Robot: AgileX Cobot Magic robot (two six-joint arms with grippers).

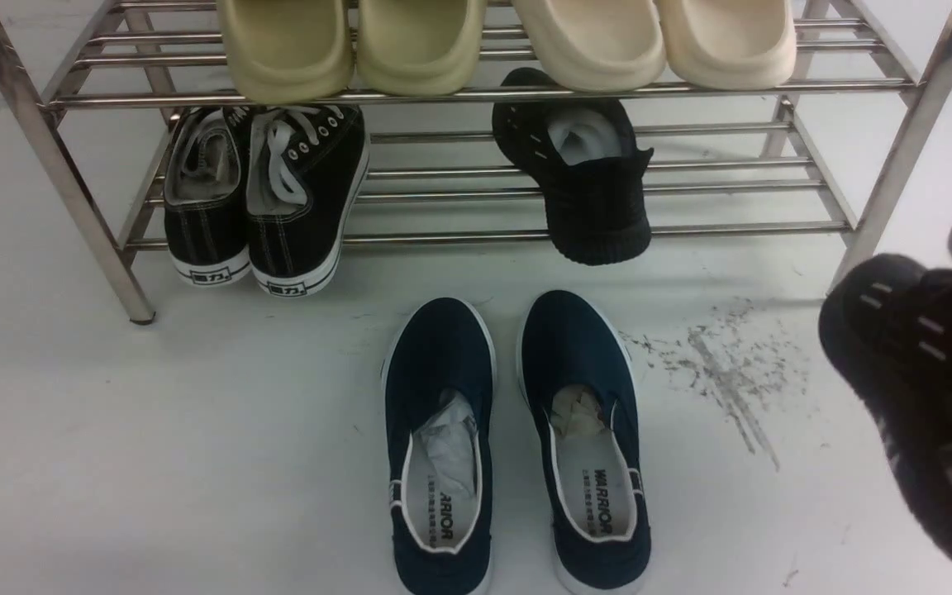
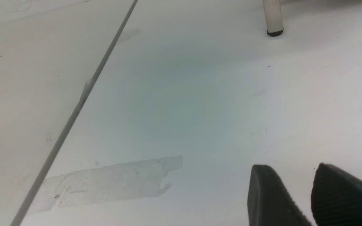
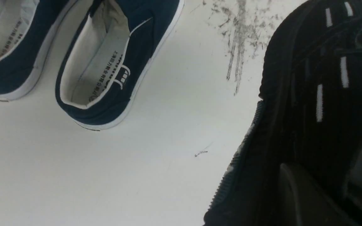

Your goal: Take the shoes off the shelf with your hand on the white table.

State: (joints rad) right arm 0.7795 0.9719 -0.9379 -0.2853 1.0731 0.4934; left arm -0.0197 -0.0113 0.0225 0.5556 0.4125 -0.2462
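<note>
The white, scuffed desk [image 1: 195, 413] carries the shelf [image 1: 476, 95], two tiers of shiny steel bars. On its lower tier lies one shoe [image 1: 600, 207], black knit, its heel past the front bar, so I judge it easy to reach next. Its mate [image 1: 914, 372] is off the shelf at my right, over the desk, ribbed sole and white dashes showing. My right fingers [image 3: 303, 194] are clamped on it. My left fingers [image 2: 272, 194] stand apart over bare desk.
</note>
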